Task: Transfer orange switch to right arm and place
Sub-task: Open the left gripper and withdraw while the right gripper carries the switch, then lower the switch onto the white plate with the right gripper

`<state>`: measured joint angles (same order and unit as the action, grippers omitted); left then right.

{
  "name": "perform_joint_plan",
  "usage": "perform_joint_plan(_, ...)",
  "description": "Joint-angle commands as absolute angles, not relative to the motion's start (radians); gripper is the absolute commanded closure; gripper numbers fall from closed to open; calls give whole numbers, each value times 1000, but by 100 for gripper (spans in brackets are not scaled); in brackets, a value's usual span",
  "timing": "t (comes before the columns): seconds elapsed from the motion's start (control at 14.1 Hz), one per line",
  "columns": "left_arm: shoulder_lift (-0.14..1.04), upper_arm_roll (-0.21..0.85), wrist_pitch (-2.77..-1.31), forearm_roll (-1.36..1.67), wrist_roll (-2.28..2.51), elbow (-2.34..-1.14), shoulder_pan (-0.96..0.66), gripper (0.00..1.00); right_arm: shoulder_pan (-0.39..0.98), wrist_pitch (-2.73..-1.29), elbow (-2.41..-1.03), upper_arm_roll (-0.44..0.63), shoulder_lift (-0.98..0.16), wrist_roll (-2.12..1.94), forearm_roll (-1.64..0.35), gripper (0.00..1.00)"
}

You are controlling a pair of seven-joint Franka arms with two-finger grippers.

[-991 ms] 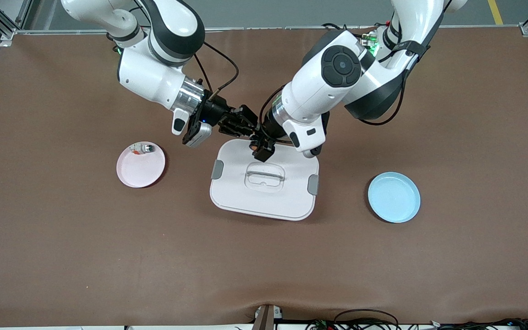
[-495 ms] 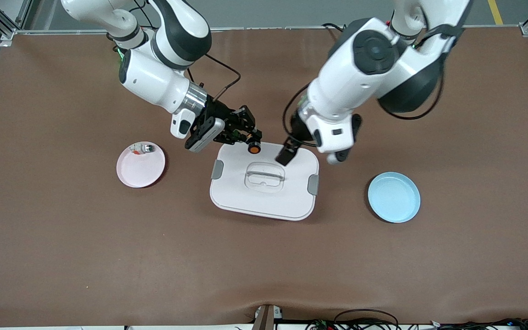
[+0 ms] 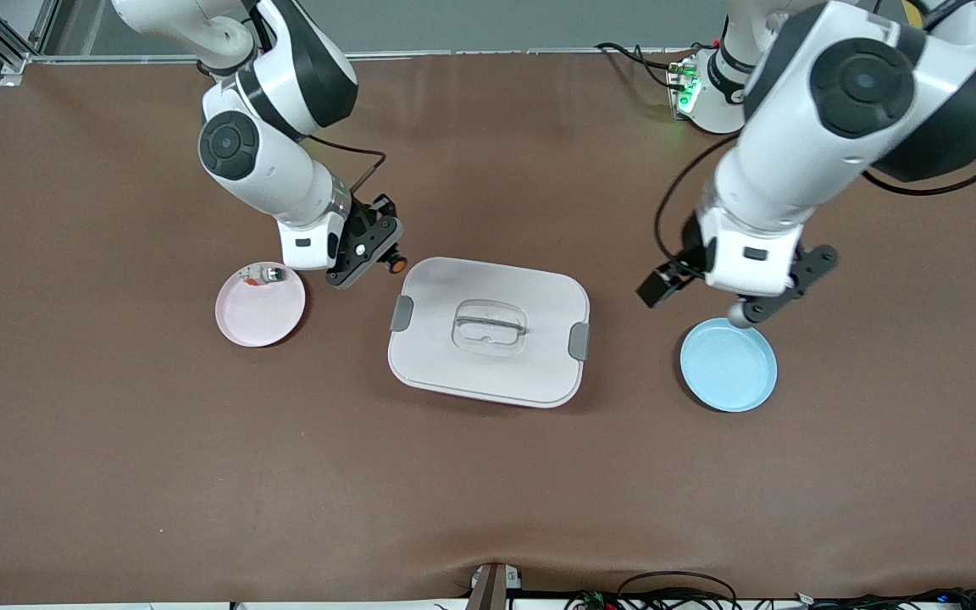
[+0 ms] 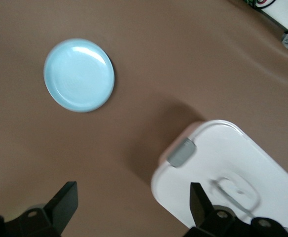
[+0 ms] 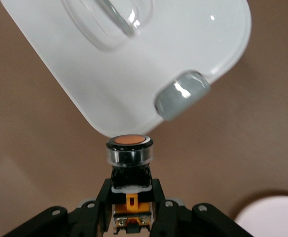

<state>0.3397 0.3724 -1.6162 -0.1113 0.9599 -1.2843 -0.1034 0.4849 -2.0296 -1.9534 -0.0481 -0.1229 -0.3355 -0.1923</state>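
The orange switch is held in my right gripper, over the table between the pink plate and the white lid. In the right wrist view the fingers are shut on the switch's black body, and its round orange face points away from the gripper. My left gripper is open and empty, over the table between the lid and the blue plate. In the left wrist view it shows wide-spread fingers with nothing between them.
The pink plate holds a small silver-white part with a red bit. The white lid with grey side clips lies in the middle of the table and also shows in the left wrist view. The blue plate holds nothing.
The left gripper let go of the switch and drew back toward the blue plate. The right gripper took the switch and carried it off the lid toward the pink plate.
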Motion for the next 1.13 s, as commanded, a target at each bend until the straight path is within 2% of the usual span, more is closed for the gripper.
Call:
perform_joint_plan(0.0, 305, 376, -1591, -173, 736, -1307, -34, 0, 485, -2002, -1965, -58, -109, -408, -77, 100)
perform_joint_plan(0.28, 282, 379, -1591, -192, 479, -1304, 83, 0, 470, -2020, -1989, -57, -110, -569, 18, 100)
perform_joint_plan(0.64, 250, 379, -1580, -190, 279, -1305, 166, 0, 381, -2186, -2123, -60, -72, -773, 21, 100)
perform_joint_plan(0.92, 227, 377, -1516, -180, 215, -1307, 172, 0, 290, -2334, -2262, -61, -51, -908, 11, 100)
perform_joint_plan(1.06, 187, 329, -1511, -161, 164, -1337, 144, 0, 253, -2349, -2289, -60, -45, -971, 5, 100)
